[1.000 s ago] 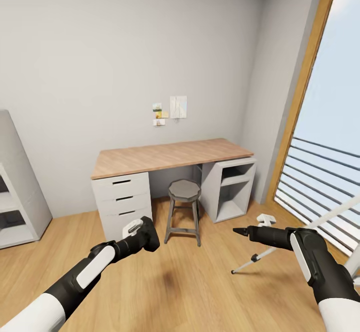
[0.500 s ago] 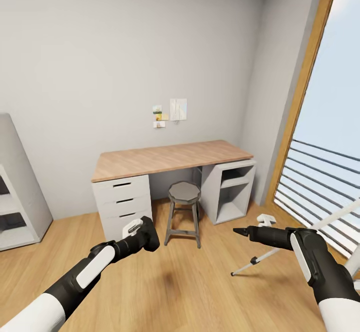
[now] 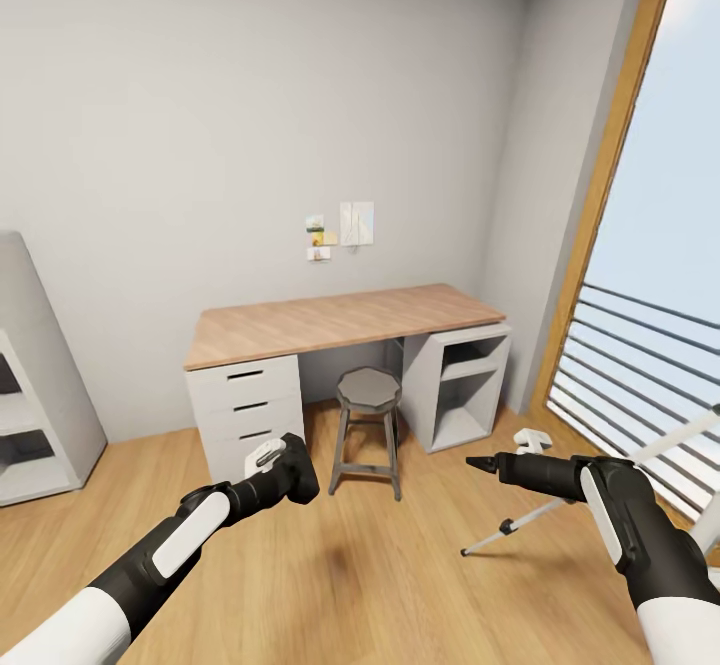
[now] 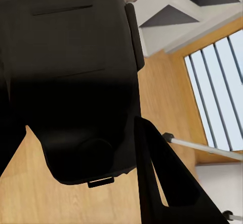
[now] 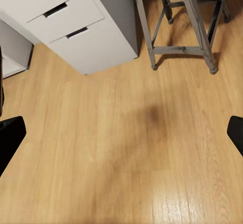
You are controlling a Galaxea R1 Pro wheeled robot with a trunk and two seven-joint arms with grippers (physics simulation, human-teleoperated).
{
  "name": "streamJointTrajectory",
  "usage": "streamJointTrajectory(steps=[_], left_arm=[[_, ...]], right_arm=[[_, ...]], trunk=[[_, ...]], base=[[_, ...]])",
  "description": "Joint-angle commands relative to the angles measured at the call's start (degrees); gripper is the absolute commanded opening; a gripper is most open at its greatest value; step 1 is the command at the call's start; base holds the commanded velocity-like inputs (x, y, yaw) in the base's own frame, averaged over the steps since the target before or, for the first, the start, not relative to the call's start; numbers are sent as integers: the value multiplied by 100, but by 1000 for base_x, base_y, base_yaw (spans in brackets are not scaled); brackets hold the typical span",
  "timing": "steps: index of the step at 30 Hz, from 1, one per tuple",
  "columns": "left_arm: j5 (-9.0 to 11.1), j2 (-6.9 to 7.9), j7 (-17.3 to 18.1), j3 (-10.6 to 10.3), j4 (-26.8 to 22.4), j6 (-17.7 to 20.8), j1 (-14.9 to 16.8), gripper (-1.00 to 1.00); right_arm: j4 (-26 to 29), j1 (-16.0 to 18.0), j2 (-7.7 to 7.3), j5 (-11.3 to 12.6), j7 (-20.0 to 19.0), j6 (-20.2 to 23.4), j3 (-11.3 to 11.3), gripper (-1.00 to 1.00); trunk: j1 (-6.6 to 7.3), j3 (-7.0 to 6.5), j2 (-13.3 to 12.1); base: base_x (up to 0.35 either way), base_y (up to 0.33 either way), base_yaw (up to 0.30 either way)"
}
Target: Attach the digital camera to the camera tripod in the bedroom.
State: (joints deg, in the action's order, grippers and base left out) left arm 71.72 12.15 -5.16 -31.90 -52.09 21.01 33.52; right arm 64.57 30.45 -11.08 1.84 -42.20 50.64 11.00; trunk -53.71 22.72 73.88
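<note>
Left end effector (image 3: 290, 473) grips digital camera (image 4: 76, 82); camera tripod (image 3: 600, 485) mostly cut off.

The camera (image 3: 297, 475) is black, held in a black-and-white left gripper (image 3: 275, 470). The tripod (image 3: 600, 490) has silver-white legs with black joints. The desk (image 3: 340, 320) has a light wood top over white drawers (image 3: 245, 405). The stool (image 3: 368, 423) is grey, the floor (image 3: 350, 565) honey-coloured wood, the walls (image 3: 250, 115) pale grey, the window frame (image 3: 605, 185) wood-toned.
</note>
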Motion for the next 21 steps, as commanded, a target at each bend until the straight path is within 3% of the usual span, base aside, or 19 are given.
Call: streamJointTrajectory(steps=[1, 21], left_arm=[[62, 7, -29, -20, -12, 0, 6, -100], [58, -68, -29, -27, 260, -8, 6, -100]], right_arm=[[3, 5, 1, 17, -8, 43, 7, 100], [-147, 4, 1, 12, -17, 43, 0, 100]], trunk=[[22, -11, -37], [462, -371, -839]], base=[[0, 0, 0], [0, 0, 0]])
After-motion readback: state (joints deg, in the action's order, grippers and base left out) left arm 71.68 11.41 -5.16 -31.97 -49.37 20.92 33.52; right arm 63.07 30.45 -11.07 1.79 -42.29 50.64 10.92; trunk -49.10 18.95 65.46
